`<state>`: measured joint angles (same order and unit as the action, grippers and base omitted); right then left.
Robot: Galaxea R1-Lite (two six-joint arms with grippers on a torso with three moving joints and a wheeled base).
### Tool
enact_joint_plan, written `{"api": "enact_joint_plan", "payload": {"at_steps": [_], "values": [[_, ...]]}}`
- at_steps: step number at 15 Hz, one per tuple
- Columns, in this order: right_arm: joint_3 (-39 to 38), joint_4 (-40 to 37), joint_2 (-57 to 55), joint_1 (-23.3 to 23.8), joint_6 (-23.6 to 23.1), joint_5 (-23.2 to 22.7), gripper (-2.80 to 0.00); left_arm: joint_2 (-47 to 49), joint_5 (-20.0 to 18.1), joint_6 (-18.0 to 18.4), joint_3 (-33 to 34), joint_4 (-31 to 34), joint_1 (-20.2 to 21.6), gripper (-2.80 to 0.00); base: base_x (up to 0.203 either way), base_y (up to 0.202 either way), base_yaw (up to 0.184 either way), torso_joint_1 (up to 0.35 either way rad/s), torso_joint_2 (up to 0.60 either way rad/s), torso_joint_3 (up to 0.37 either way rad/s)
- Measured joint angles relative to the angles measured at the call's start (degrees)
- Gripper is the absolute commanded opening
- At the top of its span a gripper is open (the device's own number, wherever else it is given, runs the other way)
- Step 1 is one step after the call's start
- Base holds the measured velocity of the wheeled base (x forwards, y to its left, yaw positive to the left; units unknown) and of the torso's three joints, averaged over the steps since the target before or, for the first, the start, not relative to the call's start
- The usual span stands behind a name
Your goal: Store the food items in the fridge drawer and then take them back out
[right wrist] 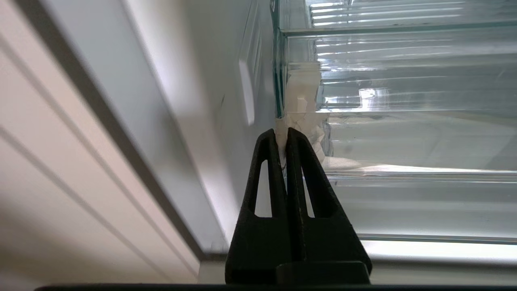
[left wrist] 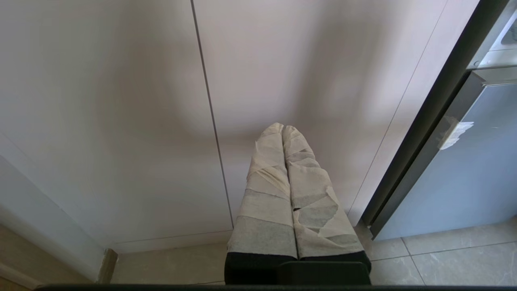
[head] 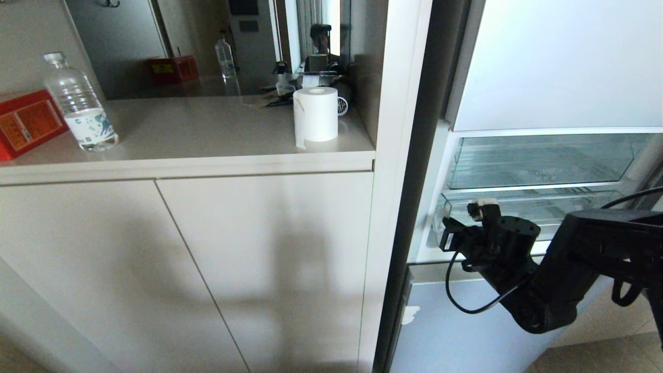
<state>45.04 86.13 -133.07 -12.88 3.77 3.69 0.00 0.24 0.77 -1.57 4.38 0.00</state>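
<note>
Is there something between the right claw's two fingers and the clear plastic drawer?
Only the beige tape scrap on the drawer's corner; the right wrist view shows it.

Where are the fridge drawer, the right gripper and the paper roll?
Fridge drawer (right wrist: 404,137): right wrist view, on its clear front wall.
Right gripper (right wrist: 286,135): right wrist view, between its fingertips, shut on the drawer's taped corner.
Paper roll (head: 316,120): head view, on its white side.

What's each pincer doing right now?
Left pincer: shut, empty, parked by the cabinet.
Right pincer: shut on the tape scrap at the fridge drawer corner.
</note>
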Motion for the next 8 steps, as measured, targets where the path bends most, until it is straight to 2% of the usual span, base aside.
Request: {"api": "enact_joint_plan", "payload": {"at_steps": [8], "values": [[-18.36, 0.94, 9.08, -1.32, 0.86, -0.26, -2.80, 0.00, 0.00, 0.00, 0.00, 0.00, 0.00, -2.80, 0.000, 0.000, 0.000, 0.000, 0.00, 0.000]]}}
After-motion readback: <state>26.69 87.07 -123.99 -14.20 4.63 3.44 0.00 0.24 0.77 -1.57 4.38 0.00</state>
